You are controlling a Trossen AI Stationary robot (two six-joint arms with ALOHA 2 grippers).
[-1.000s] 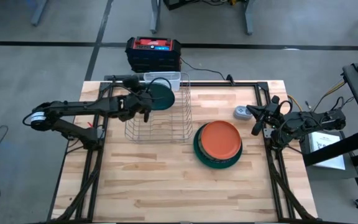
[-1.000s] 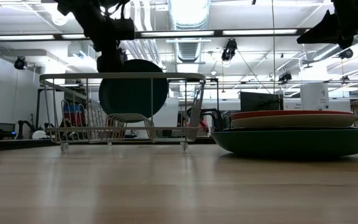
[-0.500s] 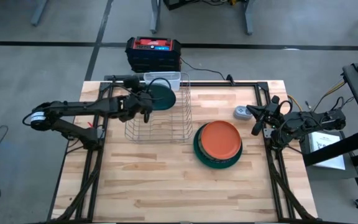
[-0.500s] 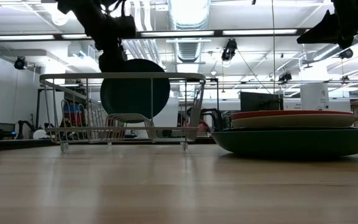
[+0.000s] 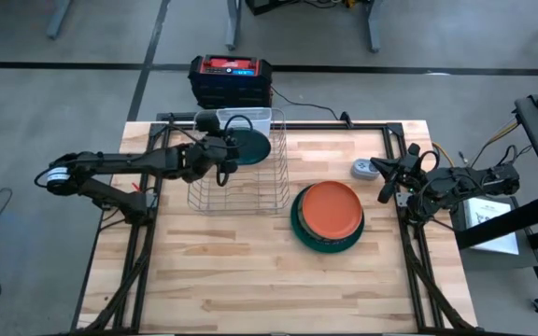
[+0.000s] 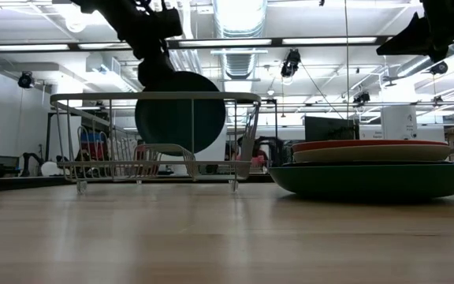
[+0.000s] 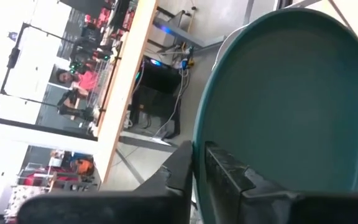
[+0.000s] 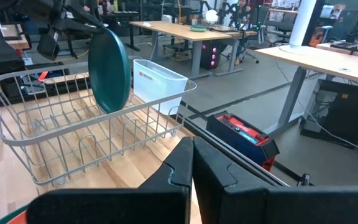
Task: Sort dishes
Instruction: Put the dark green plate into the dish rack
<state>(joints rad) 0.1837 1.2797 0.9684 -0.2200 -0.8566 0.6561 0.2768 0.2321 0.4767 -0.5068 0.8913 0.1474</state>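
Overhead lights frame the left tool [image 6: 158,65] pinching a teal plate [image 6: 180,111] upright, seemingly inside the rack [image 6: 154,134].

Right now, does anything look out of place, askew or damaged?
Nothing stands out. The left gripper holds a teal plate on edge over the wire rack, the orange plate sits squarely on the stack by the rack, and the right gripper waits at the table's right edge.

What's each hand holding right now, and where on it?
The left hand pinches the teal plate by its rim, on edge above the rack. The right hand holds nothing, at the table's right edge.
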